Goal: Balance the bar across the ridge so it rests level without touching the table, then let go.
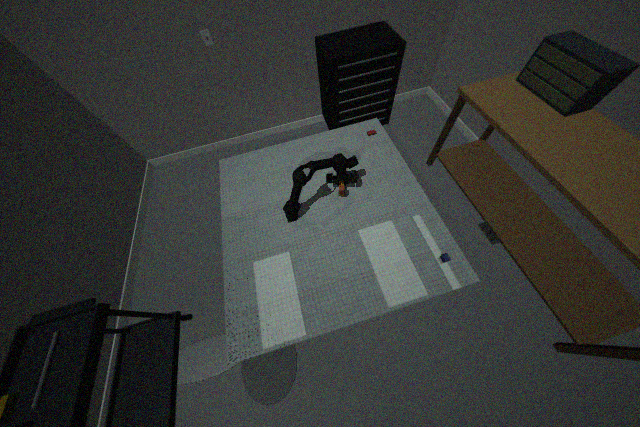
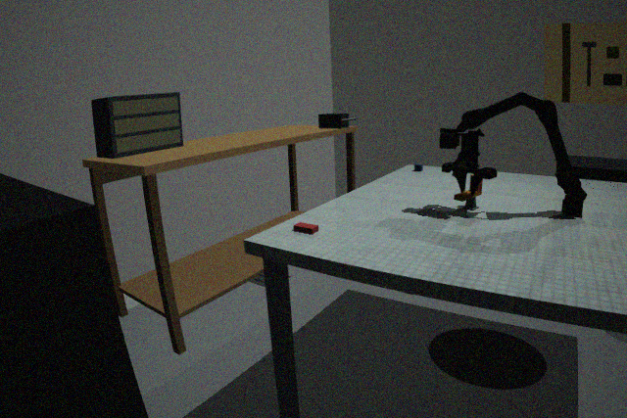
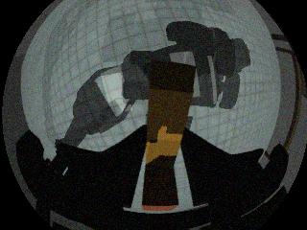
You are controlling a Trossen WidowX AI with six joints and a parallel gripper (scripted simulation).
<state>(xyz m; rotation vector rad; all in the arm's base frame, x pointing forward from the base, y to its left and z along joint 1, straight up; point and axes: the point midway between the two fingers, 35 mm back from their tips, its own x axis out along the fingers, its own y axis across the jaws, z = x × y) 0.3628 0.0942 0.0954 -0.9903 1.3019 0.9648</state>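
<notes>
The bar [image 1: 341,188] [image 2: 461,196] [image 3: 169,107] is orange and brown in the dim light. My gripper [image 1: 341,182] [image 3: 164,130] is shut on it, and the bar runs lengthwise between the fingers in the wrist view. In the exterior view the bar is held above the table [image 1: 248,189] [image 2: 405,256]. A small grey block, apparently the ridge [image 2: 471,203], stands just under the bar there. It is mostly hidden by the bar and fingers, and I cannot tell whether the two touch. Whether the bar is level is also unclear.
A red block [image 1: 371,132] [image 2: 306,227] lies near a table corner. A small blue block [image 1: 445,257] [image 2: 418,167] lies near another edge. A wooden workbench [image 1: 568,169] [image 2: 227,147] and a dark drawer cabinet [image 1: 359,50] stand beyond the table. The arm's shadow falls around the gripper.
</notes>
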